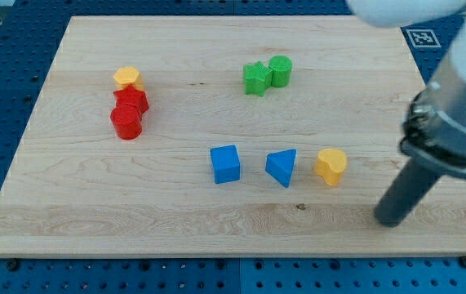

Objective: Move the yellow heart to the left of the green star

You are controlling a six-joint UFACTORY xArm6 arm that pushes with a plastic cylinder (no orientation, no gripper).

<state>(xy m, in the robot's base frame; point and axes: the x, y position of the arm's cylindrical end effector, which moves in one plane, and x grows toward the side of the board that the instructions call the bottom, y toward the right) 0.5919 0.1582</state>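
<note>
The yellow heart (330, 166) lies right of the board's middle, next to a blue triangle (281, 167). The green star (255, 78) sits near the view's top centre, touching a green cylinder (281, 71) on its right. My tip (390, 219) rests on the board at the lower right, to the right of and below the yellow heart, a clear gap away from it.
A blue cube (225, 163) lies left of the blue triangle. At the left, a yellow hexagon (126, 78) touches a red block (131, 101) with a red cylinder (126, 122) just below. The wooden board (69, 204) is edged by a blue table.
</note>
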